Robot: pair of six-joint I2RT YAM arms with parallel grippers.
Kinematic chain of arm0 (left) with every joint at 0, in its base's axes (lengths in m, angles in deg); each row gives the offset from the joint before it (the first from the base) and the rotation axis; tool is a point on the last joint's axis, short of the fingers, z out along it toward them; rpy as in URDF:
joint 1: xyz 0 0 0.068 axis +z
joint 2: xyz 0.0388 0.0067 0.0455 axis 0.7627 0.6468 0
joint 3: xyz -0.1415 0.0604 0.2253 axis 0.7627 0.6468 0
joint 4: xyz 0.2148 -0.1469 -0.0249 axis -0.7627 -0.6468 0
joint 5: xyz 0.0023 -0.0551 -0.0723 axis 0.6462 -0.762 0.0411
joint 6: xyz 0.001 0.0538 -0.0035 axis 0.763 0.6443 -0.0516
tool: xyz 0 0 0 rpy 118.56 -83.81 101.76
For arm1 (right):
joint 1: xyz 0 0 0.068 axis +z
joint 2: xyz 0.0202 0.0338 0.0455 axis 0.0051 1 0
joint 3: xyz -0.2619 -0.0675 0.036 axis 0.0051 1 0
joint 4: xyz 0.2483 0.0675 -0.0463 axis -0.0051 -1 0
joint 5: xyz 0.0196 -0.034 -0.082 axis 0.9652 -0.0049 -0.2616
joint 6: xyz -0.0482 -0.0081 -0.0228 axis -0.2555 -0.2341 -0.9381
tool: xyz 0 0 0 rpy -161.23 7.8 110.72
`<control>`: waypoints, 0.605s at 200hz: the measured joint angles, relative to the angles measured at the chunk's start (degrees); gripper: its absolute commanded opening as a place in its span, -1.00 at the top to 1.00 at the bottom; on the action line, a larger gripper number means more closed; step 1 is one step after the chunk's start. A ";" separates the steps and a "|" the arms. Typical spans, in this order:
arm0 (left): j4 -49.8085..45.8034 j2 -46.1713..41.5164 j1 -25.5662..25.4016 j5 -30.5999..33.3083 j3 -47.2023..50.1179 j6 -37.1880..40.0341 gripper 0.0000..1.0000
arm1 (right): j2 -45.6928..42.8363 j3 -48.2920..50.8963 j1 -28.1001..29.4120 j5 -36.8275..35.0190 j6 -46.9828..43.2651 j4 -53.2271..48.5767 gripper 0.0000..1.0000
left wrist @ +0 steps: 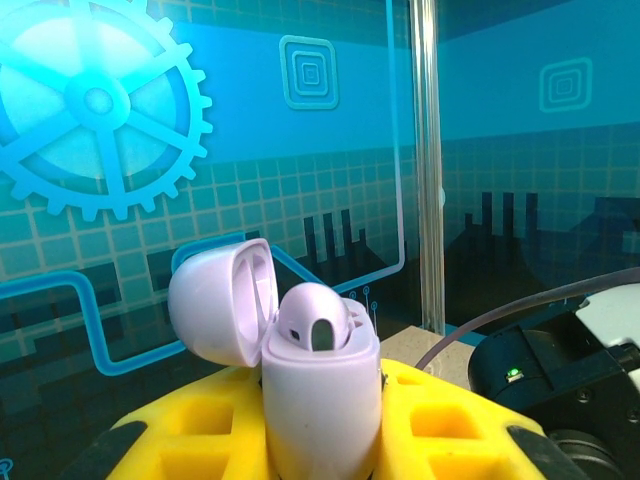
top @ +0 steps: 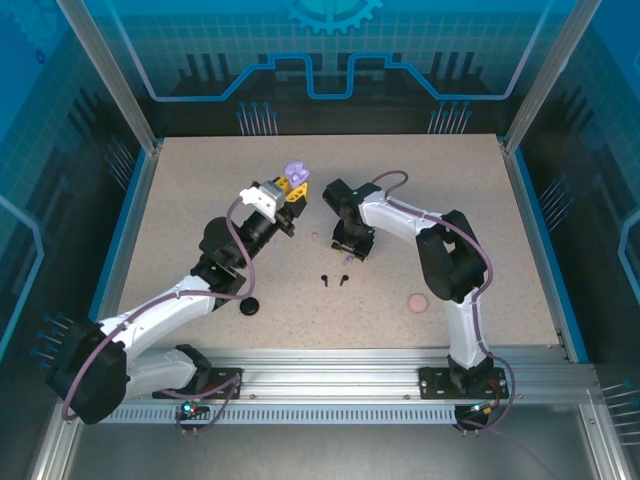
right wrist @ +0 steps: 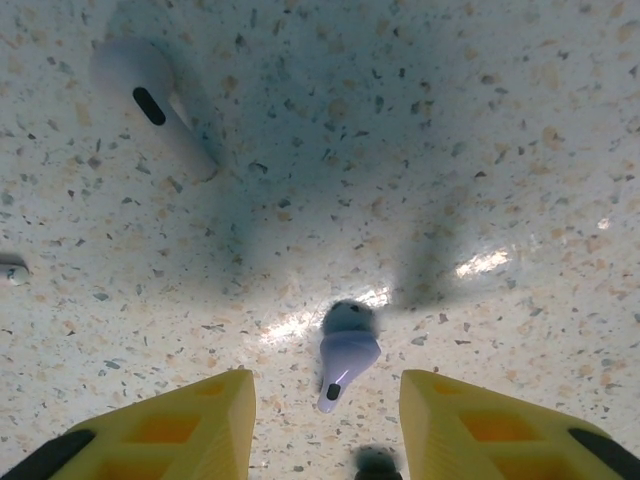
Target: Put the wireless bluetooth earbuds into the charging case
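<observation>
Jaws of the left gripper (top: 288, 188) are clamped on the lavender charging case (left wrist: 320, 400), which stands upright with its lid (left wrist: 220, 300) flipped open toward 9 o'clock and one lavender earbud (left wrist: 312, 322) seated inside. Right gripper (right wrist: 325, 392) jaws are partly open and hold nothing, low over the speckled table (right wrist: 480, 150). A second lavender earbud (right wrist: 346, 358) lies between the yellow fingers (right wrist: 180, 425), untouched, with a pale earbud (right wrist: 150, 100) at 10 o'clock of it. In the top view, two black earbuds (top: 325, 279) lie at 6 o'clock of the right gripper, a pink case (top: 417, 301) at 4 o'clock, a black case (top: 249, 305) at 8 o'clock.
</observation>
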 measured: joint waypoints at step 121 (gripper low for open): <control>0.42 0.00 0.00 0.00 0.02 -0.22 1.00 | 3.54 -0.63 0.22 0.00 1.53 0.04 0.34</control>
